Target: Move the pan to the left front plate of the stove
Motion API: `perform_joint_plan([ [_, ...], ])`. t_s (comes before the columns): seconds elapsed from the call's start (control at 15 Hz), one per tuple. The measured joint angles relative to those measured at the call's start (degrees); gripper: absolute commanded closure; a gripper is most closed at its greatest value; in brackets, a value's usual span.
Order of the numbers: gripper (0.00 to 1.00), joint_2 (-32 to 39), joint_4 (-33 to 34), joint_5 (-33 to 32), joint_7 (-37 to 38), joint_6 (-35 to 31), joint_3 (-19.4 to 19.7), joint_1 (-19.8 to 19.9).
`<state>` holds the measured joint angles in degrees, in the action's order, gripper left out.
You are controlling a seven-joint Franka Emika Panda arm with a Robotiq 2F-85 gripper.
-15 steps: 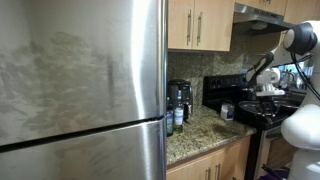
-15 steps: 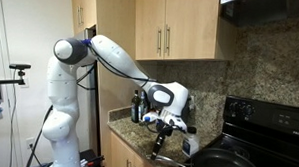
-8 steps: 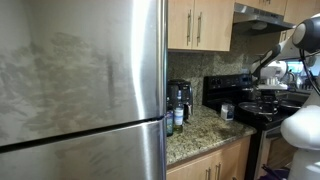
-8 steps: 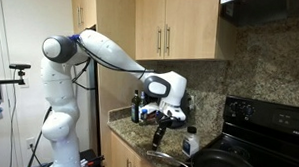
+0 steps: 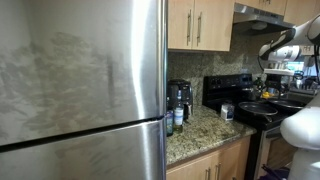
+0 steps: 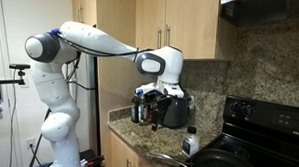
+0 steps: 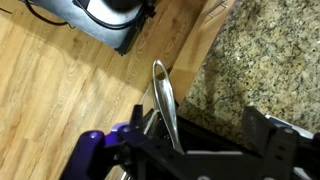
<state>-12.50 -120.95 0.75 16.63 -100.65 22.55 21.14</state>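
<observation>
In an exterior view the black pan (image 6: 227, 162) sits at the near edge of the black stove (image 6: 273, 118). Its silver handle (image 6: 160, 156) sticks out over the granite counter's corner. My gripper (image 6: 161, 92) hangs well above the handle, clear of it. In the wrist view the handle (image 7: 162, 92) runs below and between my dark fingers (image 7: 266, 136). The gripper (image 7: 195, 142) is open and holds nothing. From the fridge side, the stove (image 5: 226, 90) shows past the counter, with my arm (image 5: 280, 45) above it.
A black coffee maker (image 6: 173, 110), dark bottles (image 6: 139, 107) and a small white bottle (image 6: 190, 144) stand on the granite counter (image 7: 265, 50). Wooden cabinets (image 6: 166, 29) hang above. A steel fridge (image 5: 80, 90) fills one exterior view. Wooden floor (image 7: 50, 90) lies below.
My gripper opened and let go of the pan handle, then rose from just above the counter to coffee-maker height. The pan stays where it was.
</observation>
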Motion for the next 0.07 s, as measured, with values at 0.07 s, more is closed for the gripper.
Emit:
perform_joint_plan([
  [0.07,0.0,-0.17,-0.02,-0.09,0.07,-0.2,-0.03,0.0],
])
